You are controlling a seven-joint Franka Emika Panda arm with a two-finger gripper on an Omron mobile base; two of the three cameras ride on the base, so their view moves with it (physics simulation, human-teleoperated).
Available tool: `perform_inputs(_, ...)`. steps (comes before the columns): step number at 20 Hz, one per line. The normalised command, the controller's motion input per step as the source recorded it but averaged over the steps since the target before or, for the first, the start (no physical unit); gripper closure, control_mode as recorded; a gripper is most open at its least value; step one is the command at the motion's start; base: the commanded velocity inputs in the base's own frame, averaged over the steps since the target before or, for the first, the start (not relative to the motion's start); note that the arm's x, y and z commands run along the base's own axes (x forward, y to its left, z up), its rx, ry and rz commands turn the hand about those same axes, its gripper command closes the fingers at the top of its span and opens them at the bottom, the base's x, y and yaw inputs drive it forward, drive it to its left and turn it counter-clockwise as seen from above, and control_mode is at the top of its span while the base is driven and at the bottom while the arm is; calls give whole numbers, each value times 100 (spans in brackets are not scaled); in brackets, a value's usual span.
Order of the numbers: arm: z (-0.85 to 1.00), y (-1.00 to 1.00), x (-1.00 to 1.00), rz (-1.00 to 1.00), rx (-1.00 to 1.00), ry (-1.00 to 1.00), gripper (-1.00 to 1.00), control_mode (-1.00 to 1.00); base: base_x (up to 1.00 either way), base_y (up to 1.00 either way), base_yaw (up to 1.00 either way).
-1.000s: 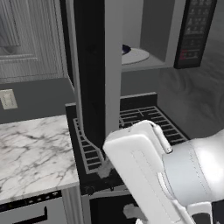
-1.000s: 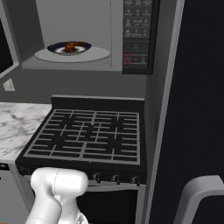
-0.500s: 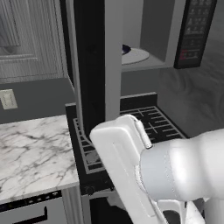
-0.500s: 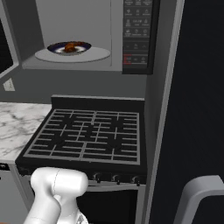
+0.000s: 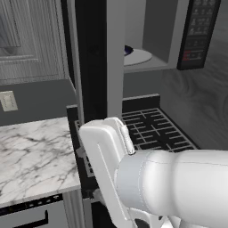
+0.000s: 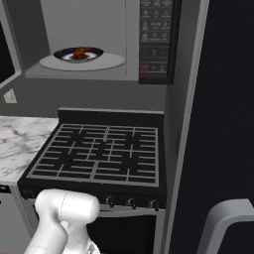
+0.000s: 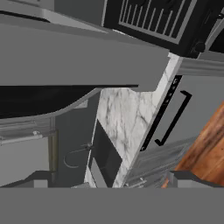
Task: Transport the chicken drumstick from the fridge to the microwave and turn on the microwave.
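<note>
The chicken drumstick (image 6: 79,52), small and reddish-brown, lies on a dark blue plate (image 6: 94,51) on the white turntable inside the microwave (image 6: 84,74). The microwave's door (image 5: 91,58) stands swung open, and its black button panel (image 6: 156,39) with red marks is to the right of the cavity. In the left base view only the plate's edge (image 5: 128,50) shows past the door. My gripper (image 7: 113,179) is open with nothing between its fingers; the hand view looks at the marble counter (image 7: 127,118) and a grey slab (image 7: 65,57). The fridge's dark side (image 6: 228,99) rises at the right.
A black stove (image 6: 104,154) with grates sits below the microwave, knobs (image 6: 131,202) along its front. A marble counter (image 5: 31,156) lies left of it, with a drawer and black handle (image 7: 173,118) beneath. My white arm (image 5: 169,187) bulks low in front of the stove.
My arm's white link has swung leftward across the left base view. The drumstick, plate and microwave door have not moved.
</note>
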Motion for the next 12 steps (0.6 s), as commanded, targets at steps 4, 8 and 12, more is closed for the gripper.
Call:
perform_inputs(4,0,15,21,-9,4,-12,-100,-100,0,0,0)
perform_inputs(8,0,3,20,-4,3,-11,-100,-100,0,0,0)
perform_inputs(12,0,1,20,-1,3,-13,-100,-100,0,0,0)
